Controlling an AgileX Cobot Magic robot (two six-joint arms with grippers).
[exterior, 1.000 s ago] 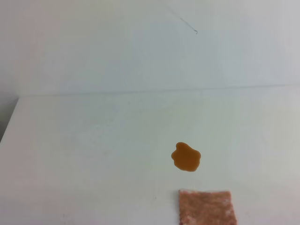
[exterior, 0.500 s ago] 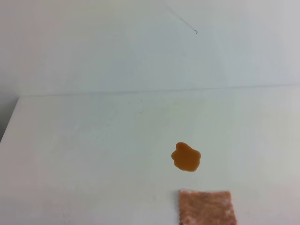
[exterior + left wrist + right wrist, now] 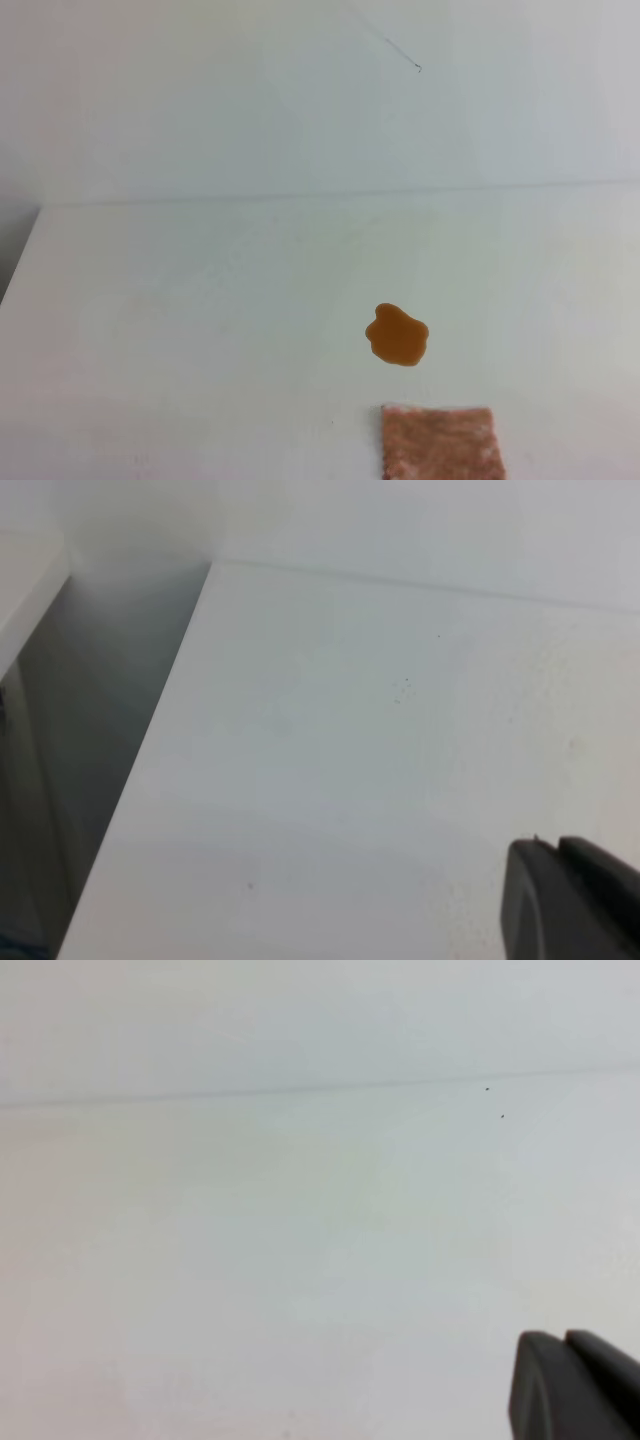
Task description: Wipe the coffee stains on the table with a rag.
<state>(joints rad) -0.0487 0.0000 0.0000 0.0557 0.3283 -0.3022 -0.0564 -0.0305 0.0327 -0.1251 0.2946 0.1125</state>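
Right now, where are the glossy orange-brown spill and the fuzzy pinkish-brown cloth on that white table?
glossy orange-brown coffee stain [image 3: 398, 335]: exterior high view, middle of the blob.
fuzzy pinkish-brown rag [image 3: 441, 445]: exterior high view, middle of its visible part.
white table [image 3: 180, 330]: exterior high view, bare surface left of the stain.

Coffee stains: one blob, glossy orange-brown, evenly coloured, slightly darker along its lobed rim.

Rag: pinkish-brown, fuzzy mottled nap, with pale pinkish-white patches along the top edge and at the right corner.

Desk: plain white top with a faint greenish-grey cast, unpatterned; a few tiny dark specks scattered over it in the left wrist view.

Wall: pale blank off-white, marked only by one thin dark hairline.

Left gripper: dark charcoal grey, matt, plain.

Right gripper: dark charcoal grey, matt, plain.

Gap beside the desk: shadowed grey.
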